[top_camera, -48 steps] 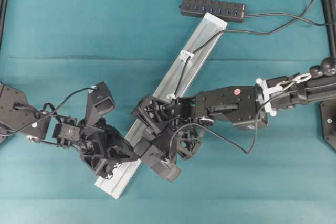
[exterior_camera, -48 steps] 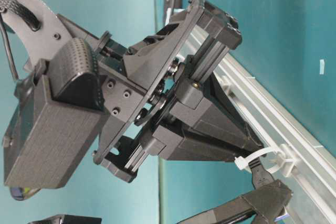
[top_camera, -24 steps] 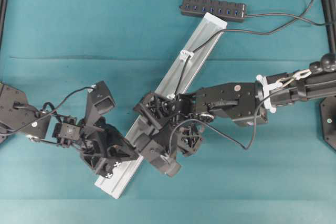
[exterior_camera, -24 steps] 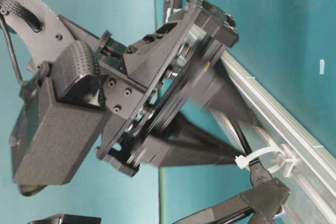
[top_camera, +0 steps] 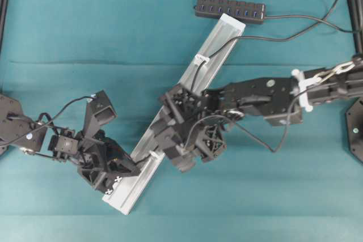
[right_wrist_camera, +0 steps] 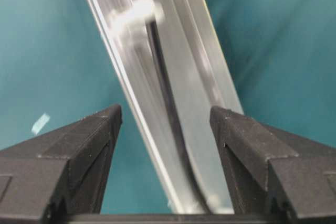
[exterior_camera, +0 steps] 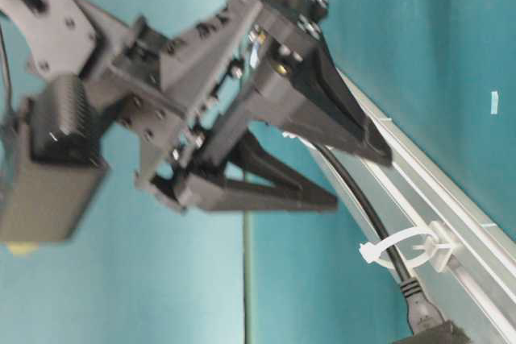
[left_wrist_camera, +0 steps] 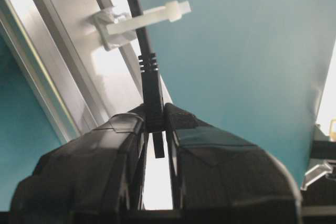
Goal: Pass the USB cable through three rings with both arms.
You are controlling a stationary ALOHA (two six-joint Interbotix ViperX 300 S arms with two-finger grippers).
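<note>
My left gripper (left_wrist_camera: 156,129) is clamped on the USB cable (left_wrist_camera: 149,80) plug, just past a ring (left_wrist_camera: 140,18), to draw the cord thru. Right gripper (right_wrist_camera: 165,121) hangs w/ jaws apart over the rail (right_wrist_camera: 194,77), cord running free below.

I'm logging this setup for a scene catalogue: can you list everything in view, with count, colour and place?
USB cable: one, dark grey, runs from the right edge down along the rail.
Rings: two visible, whitish, clipped on the rail; a third cannot be made out.
Rail: one, silver, diagonal across the table.
Hub bar: one, black, at the rail's top end.
Table cover: one, teal.
Left tool: black, shut on the cable's plug at the rail's lower end.
Right tool: black, open, over the rail's middle.
</note>
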